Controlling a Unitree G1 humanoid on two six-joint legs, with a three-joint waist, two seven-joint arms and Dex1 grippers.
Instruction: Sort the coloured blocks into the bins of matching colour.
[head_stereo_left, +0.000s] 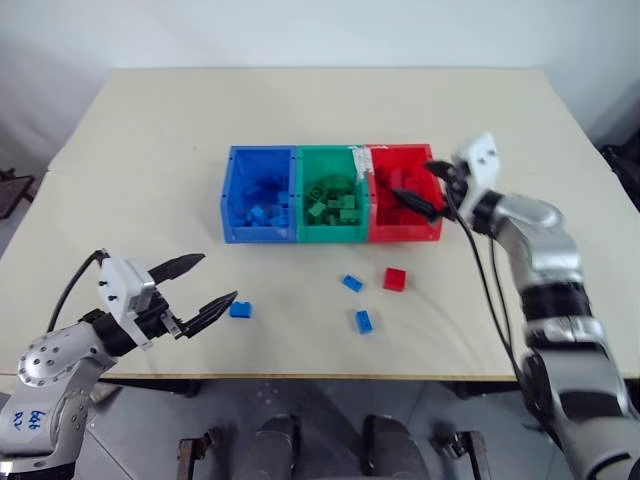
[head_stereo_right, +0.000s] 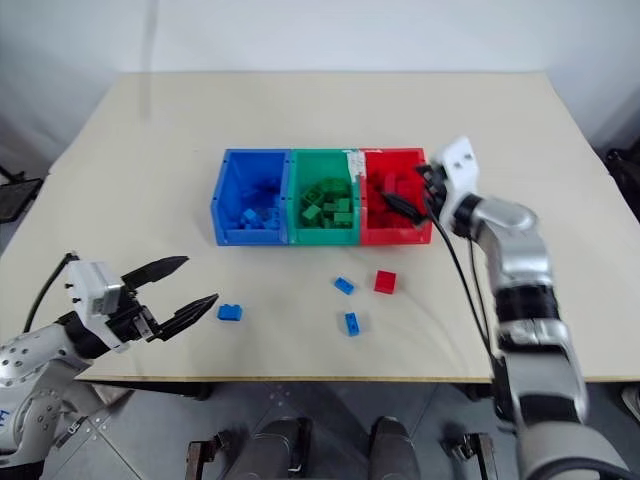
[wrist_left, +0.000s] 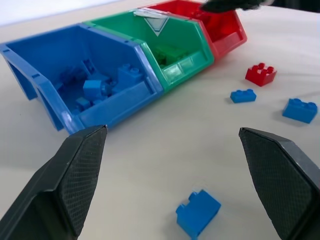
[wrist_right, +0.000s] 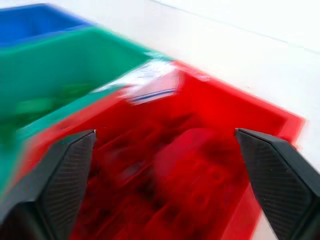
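Observation:
The bins stand joined in a row at mid-table: blue (head_stereo_left: 255, 236), green (head_stereo_left: 330, 150) and red (head_stereo_left: 405, 233), each holding several blocks of its own colour. My right gripper (head_stereo_left: 410, 177) hovers open over the red bin (wrist_right: 280, 125); a blurred red block (wrist_right: 200, 165) lies below its spread fingers, inside the bin. On the table in front of the bins lie a red block (head_stereo_left: 395, 279) and three blue blocks (head_stereo_left: 240, 310), (head_stereo_left: 352, 283), (head_stereo_left: 363, 321). My left gripper (head_stereo_left: 220, 277) is open and empty, just left of the nearest blue block (wrist_left: 198, 212).
The beige table (head_stereo_left: 150, 150) has wide bare room behind and on both sides of the bins. Its front edge runs close below the loose blocks. A black cable (head_stereo_left: 480, 270) hangs along my right arm.

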